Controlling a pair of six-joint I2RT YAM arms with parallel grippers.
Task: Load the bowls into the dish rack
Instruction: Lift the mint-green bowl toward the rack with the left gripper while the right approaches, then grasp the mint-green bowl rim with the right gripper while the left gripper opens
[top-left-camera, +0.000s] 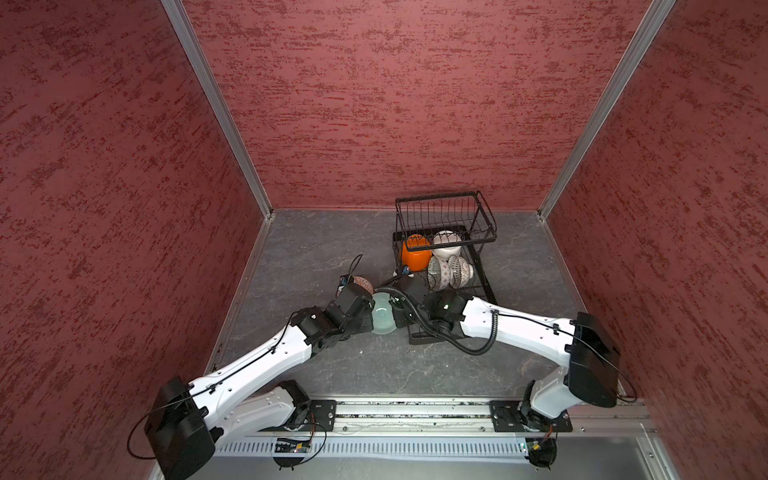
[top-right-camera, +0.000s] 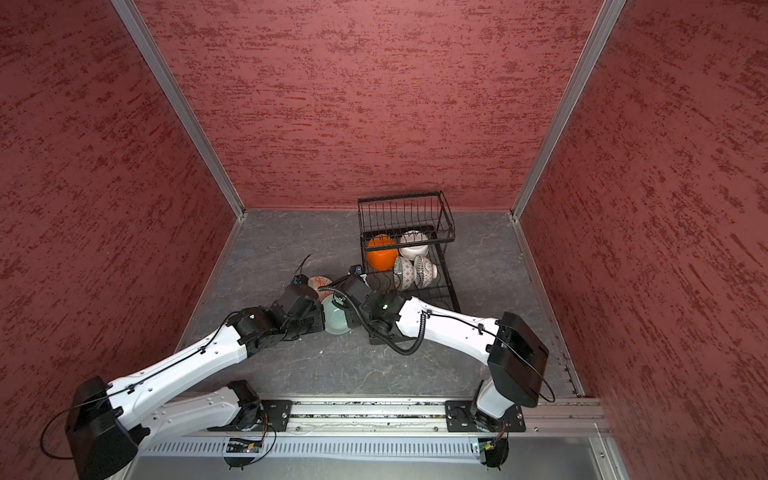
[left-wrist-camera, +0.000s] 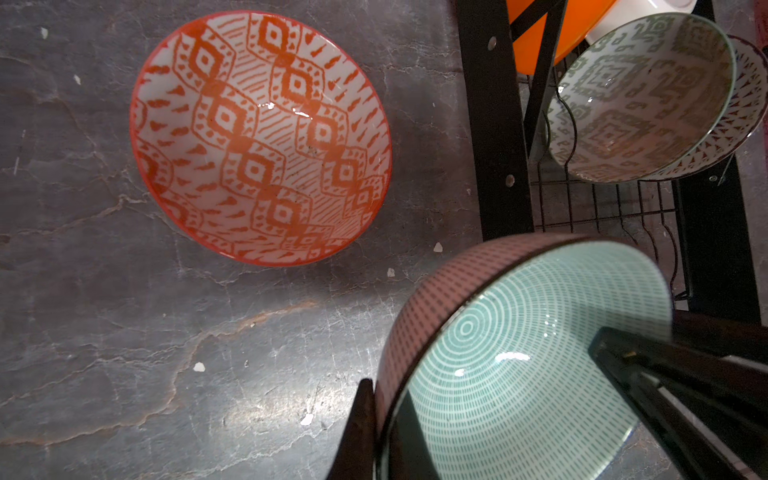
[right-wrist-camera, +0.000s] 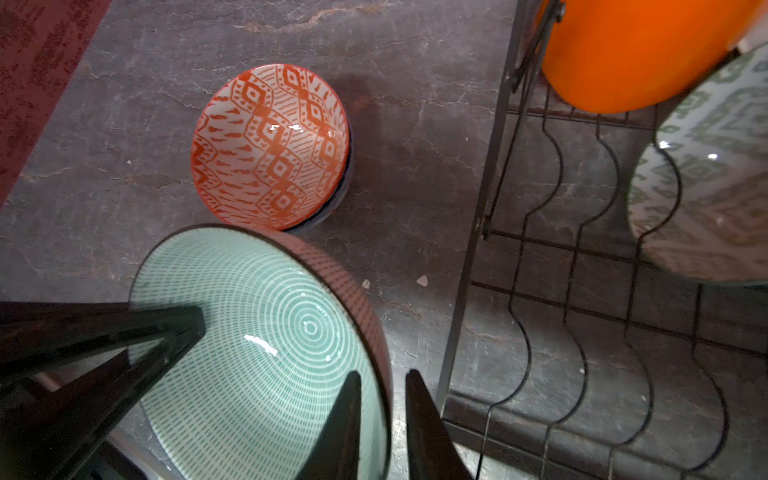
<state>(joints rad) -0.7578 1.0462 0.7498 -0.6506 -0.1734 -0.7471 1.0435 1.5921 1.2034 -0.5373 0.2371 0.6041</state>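
Grey veined tabletop (top-left-camera: 316, 249), boxed by mottled red walls (top-left-camera: 415, 104), lies open at left. A glossy green bowl (right-wrist-camera: 266, 332), ringed inside, is held tilted just beside the black wire dish rack (top-left-camera: 482, 216). The left gripper (left-wrist-camera: 384, 390) clamps its rim, and the right gripper (right-wrist-camera: 382, 374) straddles the opposite rim, not yet clenched. A red-orange patterned bowl (left-wrist-camera: 257, 137) sits nearby.

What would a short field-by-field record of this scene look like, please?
held bowl: green bowl, tilted, between both grippers
left gripper: shut on its rim
right gripper: open, jaws astride the same rim
loose bowl: red-orange patterned bowl, upright on the table
dish rack: holds orange bowl, white bowl, grey-patterned bowl, triangle-patterned bowl
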